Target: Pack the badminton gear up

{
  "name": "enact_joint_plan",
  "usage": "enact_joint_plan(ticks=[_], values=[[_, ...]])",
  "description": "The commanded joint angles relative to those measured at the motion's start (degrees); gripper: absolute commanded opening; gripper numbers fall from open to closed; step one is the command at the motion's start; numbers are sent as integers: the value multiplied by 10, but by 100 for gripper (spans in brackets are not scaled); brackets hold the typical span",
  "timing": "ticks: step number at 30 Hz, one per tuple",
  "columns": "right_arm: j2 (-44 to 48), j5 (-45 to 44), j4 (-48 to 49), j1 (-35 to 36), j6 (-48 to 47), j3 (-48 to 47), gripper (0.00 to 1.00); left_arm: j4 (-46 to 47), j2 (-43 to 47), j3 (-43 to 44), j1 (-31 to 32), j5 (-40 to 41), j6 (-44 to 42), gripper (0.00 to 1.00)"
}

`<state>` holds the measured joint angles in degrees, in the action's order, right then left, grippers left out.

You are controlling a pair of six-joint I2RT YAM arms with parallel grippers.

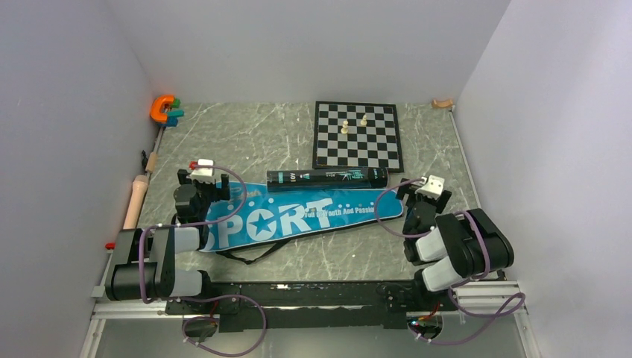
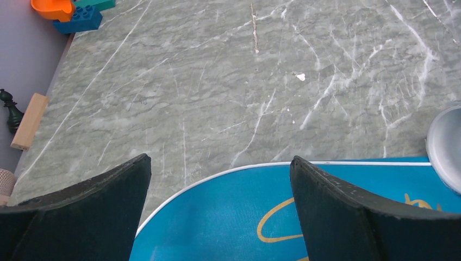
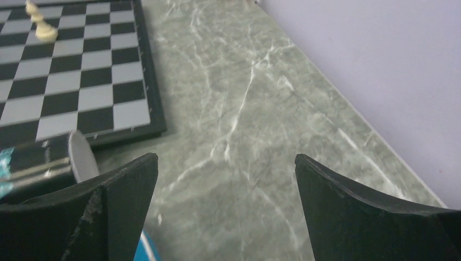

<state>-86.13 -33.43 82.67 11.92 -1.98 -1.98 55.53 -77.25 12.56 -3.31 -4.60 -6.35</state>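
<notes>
**Top external view: both grippers open at the two ends of the bag, nothing held**

Left gripper [image 1: 203, 177]: jaws spread wide with nothing between them. It hangs over the broad, rounded end of the blue bag [image 1: 298, 216]. In the left wrist view, the same gripper [image 2: 220, 160] shows the bag's white-trimmed edge [image 2: 228, 217] below the gap and bare marbled table [image 2: 217, 81] beyond it.

Right gripper [image 1: 425, 190]: jaws likewise wide apart and gripping nothing. It is stationed at the narrow end of the bag. In the right wrist view, this gripper [image 3: 225, 157] looks down on open table surface, with a sliver of blue at the lower edge beside the left finger.

Bag: lies flat across the near half of the table [image 1: 246, 142], with "SPORT" lettering facing up. A black strap [image 1: 246, 257] trails from its near edge.

Black tube [image 1: 328, 178]: lies lengthwise along the bag's far edge, between the bag and the chessboard [image 1: 358, 134]. Its silver end cap [image 3: 79, 155] sits just left of the right gripper, close to the board's near corner [image 3: 81, 70].

Chessboard: two pale pieces [image 1: 344, 128] stand on it.

Far left corner: an orange tool [image 1: 162, 108] with coloured blocks [image 2: 81, 19], well apart from the gear. A wooden block [image 2: 30, 120] and a dark chess piece [image 2: 11, 109] sit at the left edge.
</notes>
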Motion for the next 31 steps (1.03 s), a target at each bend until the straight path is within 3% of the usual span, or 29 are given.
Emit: enact_joint_plan(ticks=[1,3,5,31], values=[[-8,50,-31,-43,11,-66,100,44,2,6,-2,0,6,99],[10,91,-177,-75,61,-119,100,47,2,5,-3,0,7,99],[11,139,-186,-115,78,-122,100,48,1,5,-3,0,6,99],[16,138,-167,-113,73,-110,100,47,1,7,-3,2,7,99]])
